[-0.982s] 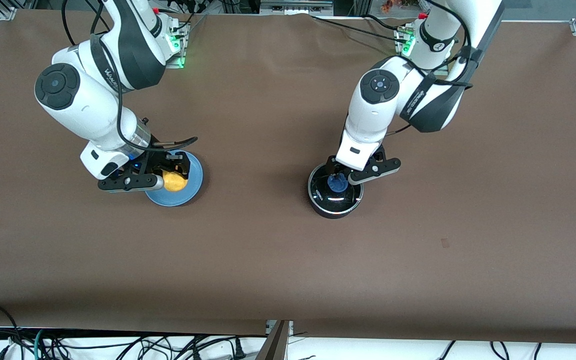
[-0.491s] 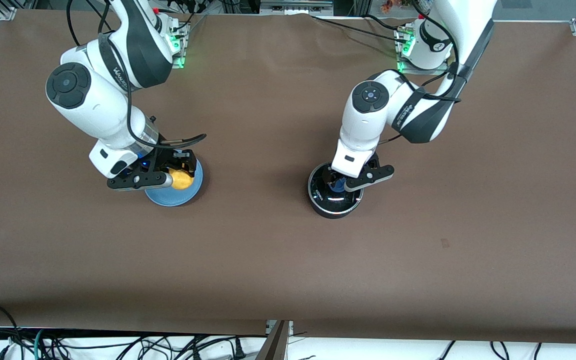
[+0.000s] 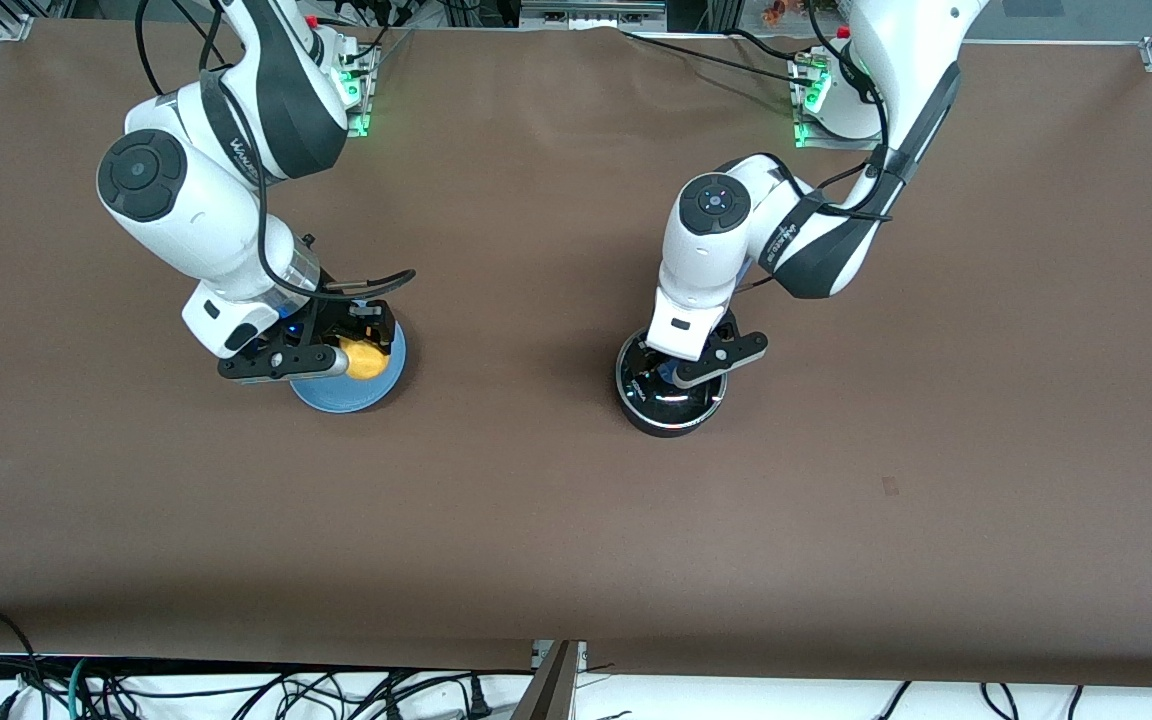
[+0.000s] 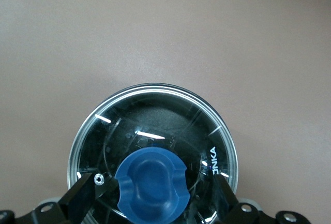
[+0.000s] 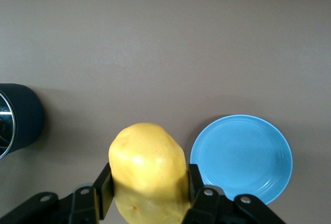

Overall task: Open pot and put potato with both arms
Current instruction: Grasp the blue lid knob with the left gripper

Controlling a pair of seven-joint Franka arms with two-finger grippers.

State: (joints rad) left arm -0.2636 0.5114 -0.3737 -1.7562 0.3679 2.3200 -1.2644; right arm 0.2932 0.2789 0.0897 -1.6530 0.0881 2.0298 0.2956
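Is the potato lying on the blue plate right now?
No, the right gripper holds the potato up in the air, and the plate beneath it is bare.

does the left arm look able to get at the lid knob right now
Probably yes. The left gripper is open right over the pot, one finger on each side of the blue knob on the glass lid, with nothing between them. The right gripper is away, shut on the potato.

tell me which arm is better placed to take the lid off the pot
Left. The left gripper hangs right over the pot, its open jaws on either side of the lid's blue knob. The right gripper is up over the blue plate, jaws shut on the potato.
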